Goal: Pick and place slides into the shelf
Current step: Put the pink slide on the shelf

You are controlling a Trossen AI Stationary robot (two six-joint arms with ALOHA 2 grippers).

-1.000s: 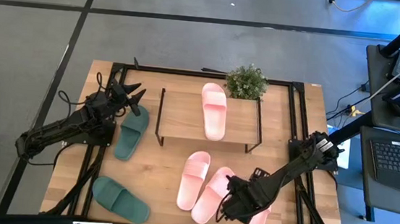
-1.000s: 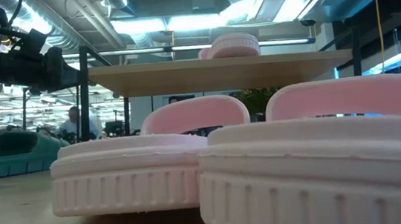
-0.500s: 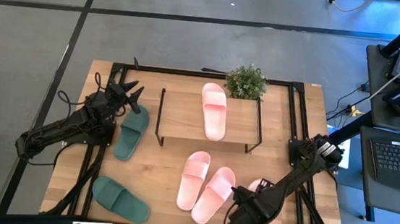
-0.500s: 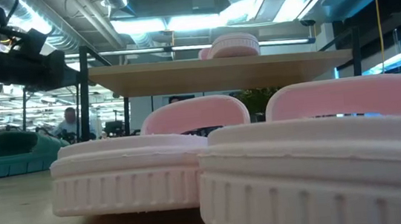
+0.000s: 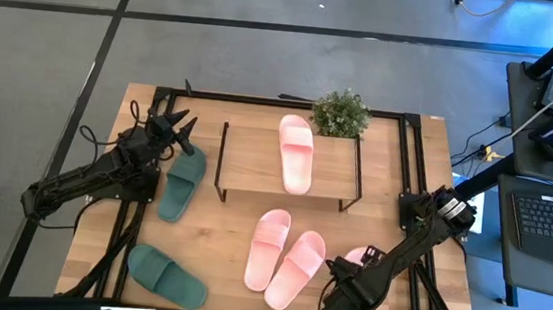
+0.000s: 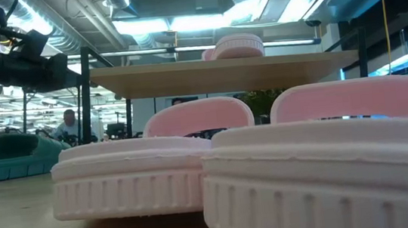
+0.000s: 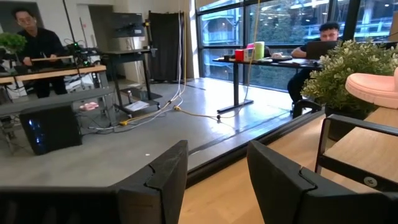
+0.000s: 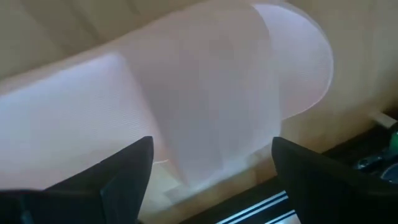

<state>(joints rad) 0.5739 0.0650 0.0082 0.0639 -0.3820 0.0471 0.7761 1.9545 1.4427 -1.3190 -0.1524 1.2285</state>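
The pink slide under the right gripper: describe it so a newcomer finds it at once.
Start at the table's front right corner. The pink slide lies there apart from the pink pair and is the only slide partly covered by the open right gripper.

Bright, even light falls on the table (image 5: 220,225) from above, and shadows there are soft. In the low view, ceiling lamps (image 6: 179,19) glare white, and the near pink slide (image 6: 331,169) looks big and fuzzy. The right wrist view is blurry over the pink slide. Daylight comes through the far windows (image 7: 273,25) in the left wrist view.
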